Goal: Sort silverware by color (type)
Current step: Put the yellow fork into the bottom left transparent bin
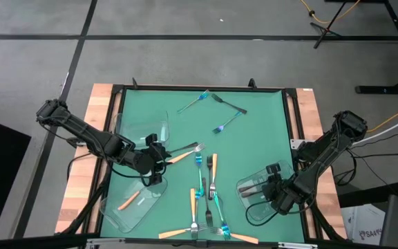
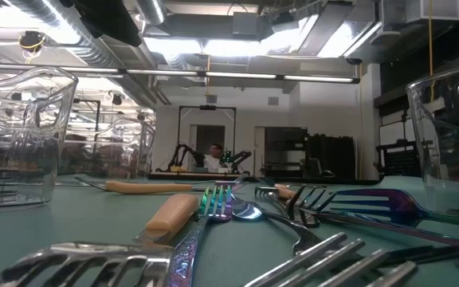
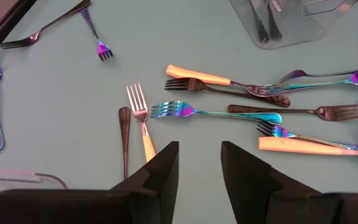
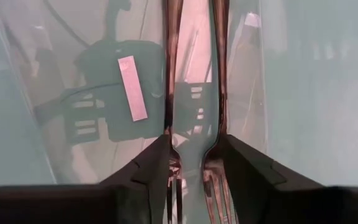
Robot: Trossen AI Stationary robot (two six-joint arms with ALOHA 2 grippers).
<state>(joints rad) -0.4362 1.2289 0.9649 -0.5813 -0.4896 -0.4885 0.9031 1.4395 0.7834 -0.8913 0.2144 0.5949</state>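
Forks [image 1: 209, 181] are mostly clustered mid-to-near part of the green surface [image 1: 254, 138], crossing and overlapping each other; three more sit apart at the far side [image 1: 213, 111]. One orange-handled fork [image 1: 128, 200] is already in the clear tray [image 1: 119, 214] at the left near corner, and dark forks [image 1: 254, 187] lie in the clear tray [image 1: 244, 197] on the right. They look light, stiff and thin, lying flat on the surface, so little to get under; polished metal handles likely slippery, orange ones probably grippier. Best hold is across the handle mid-length, on a stretch clear of neighbours. Left end effector [image 1: 159, 155] sits just left of the pile, fingers [image 3: 160, 171] spread and empty, right over the orange-handled fork [image 3: 143, 124] with a dark handle [image 3: 124, 137] just beside it, so risk of catching both. That orange fork looks like the next pick, headed for the left tray. Right end effector [image 1: 276, 195] is low at the right tray; its wrist view looks through the clear tray wall, fingers [image 4: 151, 165] spread, nothing pinched as far as I can tell, dark fork tines [image 4: 191, 102] lying ahead between them. Tangled blue-teal and orange forks [image 3: 272, 124] in the centre will need picking one at a time, top ones first, or they'll drag neighbours.
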